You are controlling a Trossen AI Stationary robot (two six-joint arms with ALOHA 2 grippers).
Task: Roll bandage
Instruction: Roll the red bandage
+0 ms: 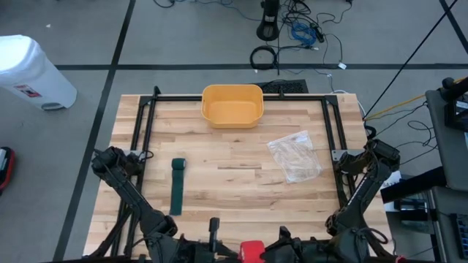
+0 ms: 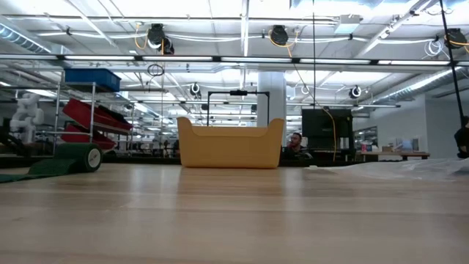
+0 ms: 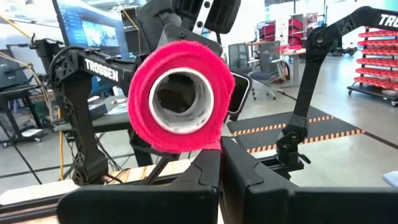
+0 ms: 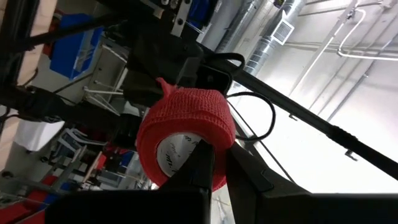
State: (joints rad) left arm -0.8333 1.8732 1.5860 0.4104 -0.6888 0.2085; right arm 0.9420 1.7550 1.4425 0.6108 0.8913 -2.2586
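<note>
A red bandage roll (image 3: 180,96) with a white core hangs in the air over the table's near edge (image 1: 252,252), between my two grippers. My left gripper (image 3: 221,163) is shut at the roll's rim. My right gripper (image 4: 217,163) is shut on the roll from the opposite side. A dark green bandage (image 1: 177,186) lies flat on the table's left half, with its far end rolled up (image 2: 89,157). No gripper shows in the low view. My left gripper pinches the red wrap at the roll's outer rim (image 3: 212,147) between its two shut fingers, coming in level. A small loose tip of bandage (image 4: 163,84) sticks out on that side. Whether it holds one layer or several, I cannot tell. My right gripper holds the roll by its wall (image 4: 208,146), with one finger (image 4: 200,163) reaching into the white core and the other outside the red wrap. It comes in roughly level, from the side opposite my left gripper. The roll is clear of the table, its axis about level.
A yellow bin (image 1: 232,104) stands at the far edge, in the middle. A clear plastic bag (image 1: 295,155) lies on the right half. A black frame (image 1: 325,124) runs around the work area. Bare wood lies between the green bandage and the bag.
</note>
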